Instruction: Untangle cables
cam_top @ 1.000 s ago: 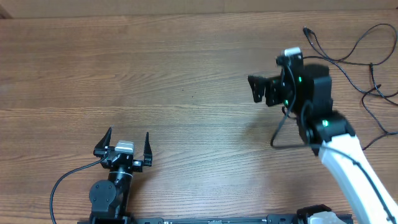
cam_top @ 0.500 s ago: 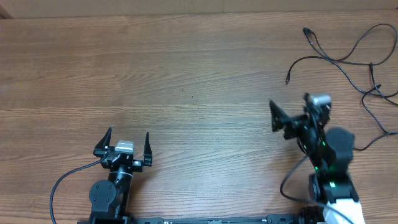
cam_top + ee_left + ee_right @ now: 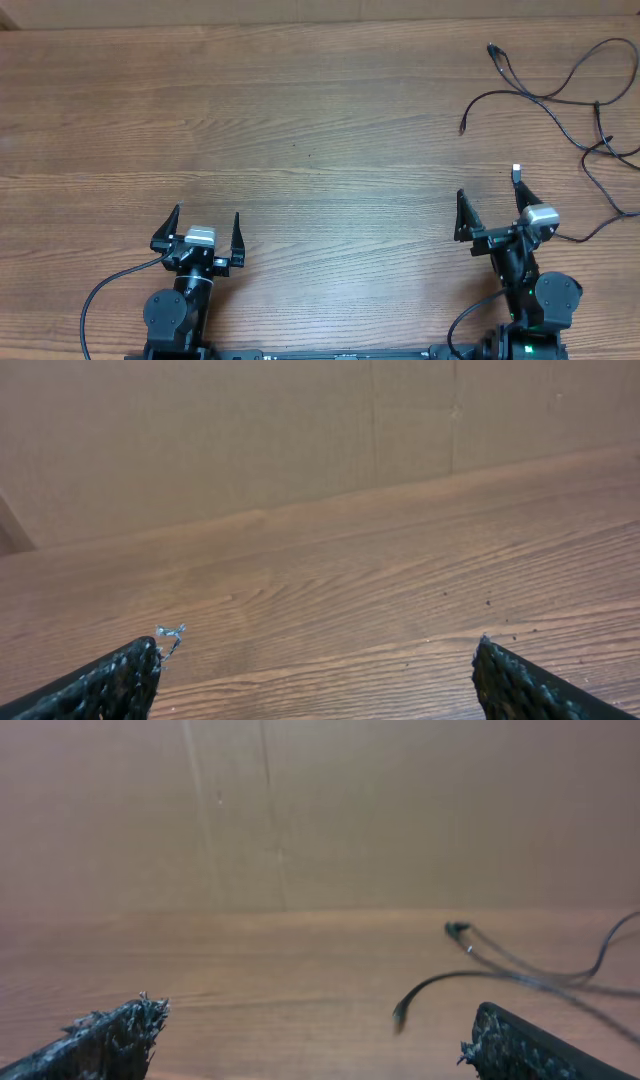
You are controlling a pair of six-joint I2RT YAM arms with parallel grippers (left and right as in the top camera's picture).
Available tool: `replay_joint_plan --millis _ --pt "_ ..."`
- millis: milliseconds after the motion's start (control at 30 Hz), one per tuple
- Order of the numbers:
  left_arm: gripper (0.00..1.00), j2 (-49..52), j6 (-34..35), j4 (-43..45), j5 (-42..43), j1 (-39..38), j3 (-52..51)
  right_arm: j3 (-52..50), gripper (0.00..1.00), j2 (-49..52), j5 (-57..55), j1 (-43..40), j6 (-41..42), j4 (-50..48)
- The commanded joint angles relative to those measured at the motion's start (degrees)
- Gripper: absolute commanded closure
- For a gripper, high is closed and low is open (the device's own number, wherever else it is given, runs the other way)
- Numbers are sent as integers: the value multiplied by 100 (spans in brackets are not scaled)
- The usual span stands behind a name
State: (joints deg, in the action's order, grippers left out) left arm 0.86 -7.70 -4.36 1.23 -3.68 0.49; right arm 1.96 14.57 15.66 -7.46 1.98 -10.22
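Two grippers sit at the near edge of the table (image 3: 300, 120), and neither has anything in it. The left gripper (image 3: 206, 213) has its jaws spread wide over bare wood, well apart from any cord. Further right, the right gripper (image 3: 491, 198) is spread just as wide and is empty too, facing the far side. Beyond it, in the far right corner, lie the cables (image 3: 543, 97), thin black cords sprawled in loose, crossing curves that run off the right edge. They look light and limp to me, likely to drag their neighbours along and slide out of a careless pinch. I'd take hold at the plug ends (image 3: 492, 48), which seem stiffer and lie clear of the crossings. Three free ends lie at the left of the bunch, and the whole of it stretches left to right.
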Motion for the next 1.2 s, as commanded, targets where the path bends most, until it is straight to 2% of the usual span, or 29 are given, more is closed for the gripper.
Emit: replay_joint_plan --millis 0,367,533,967,1167 --pt "0 -61 20 -11 -20 -15 -22 -151 0 -413 -199 -22 479 369" --pt "0 -61 20 -11 -20 -15 -22 -151 0 -1132 -365 44 553 1429" --pt "0 -61 20 -11 -20 -15 -22 -151 0 -1449 -358 107 555 1403" --pt "0 -61 20 -11 -20 -15 -22 -151 0 -1445 -817 448 535 1423" --pt "1 -61 20 -11 -20 -15 -22 -153 0 -1445 -695 669 -63 1423"
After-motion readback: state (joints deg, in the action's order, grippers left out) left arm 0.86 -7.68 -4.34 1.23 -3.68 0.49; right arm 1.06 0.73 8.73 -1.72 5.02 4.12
